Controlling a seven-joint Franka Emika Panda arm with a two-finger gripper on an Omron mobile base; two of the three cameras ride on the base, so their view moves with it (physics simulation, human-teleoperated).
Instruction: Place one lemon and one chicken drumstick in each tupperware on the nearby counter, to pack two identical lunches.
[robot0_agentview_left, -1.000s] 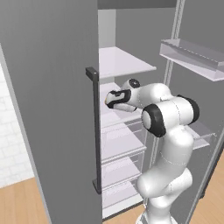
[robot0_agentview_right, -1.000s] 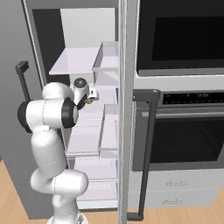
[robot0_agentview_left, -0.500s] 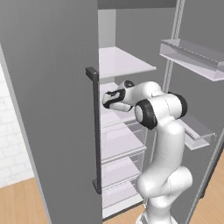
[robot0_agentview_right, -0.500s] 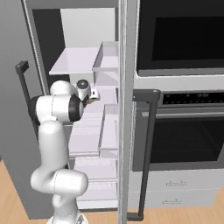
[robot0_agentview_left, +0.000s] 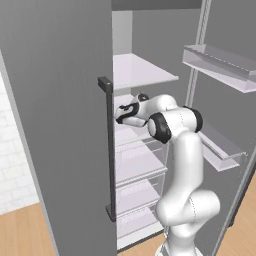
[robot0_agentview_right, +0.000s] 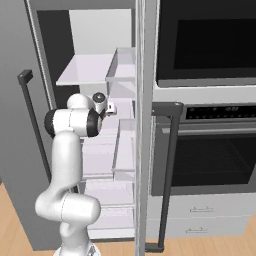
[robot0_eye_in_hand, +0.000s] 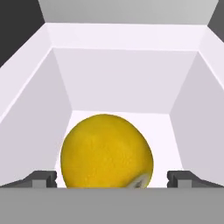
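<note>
Reached further into the open fridge (robot0_agentview_left: 150, 70) than a second ago, elbow swung closer to the shelves, forearm now almost level; base cameras unmoved. Tall grey fridge door (robot0_agentview_left: 60, 125) with its dark handle to the arm's left, white shelves (robot0_agentview_left: 142, 70) and drawers stacked inside, wall oven (robot0_agentview_right: 205, 100) to the right of the fridge. White arm (robot0_agentview_left: 180, 165) bent at mid height, gripper (robot0_agentview_left: 122, 114) poked in just above a shelf beside the door edge.

Seen from the hand camera: a white bin (robot0_eye_in_hand: 118, 83) with sloping walls, one lemon (robot0_eye_in_hand: 107, 151) sitting on its floor, close up and centred between the two dark fingertips (robot0_eye_in_hand: 41, 178). Gripper (robot0_eye_in_hand: 111, 180) wide apart, nothing clamped yet; tips flank the fruit on either side, apparently not touching.

Step in hand, by judgement: fetching the first lemon, at the point of approach just ahead of the grasp. Next move calls for a short push forward so the tips pass the widest part of the fruit, then a squeeze and a straight pull out, clear of the bin walls.

Lower part of the lemon cut off at the bottom of the hand camera's picture, so contact with the tips hard to judge. Gripper small and partly tucked behind the door edge from the left base camera.
</note>
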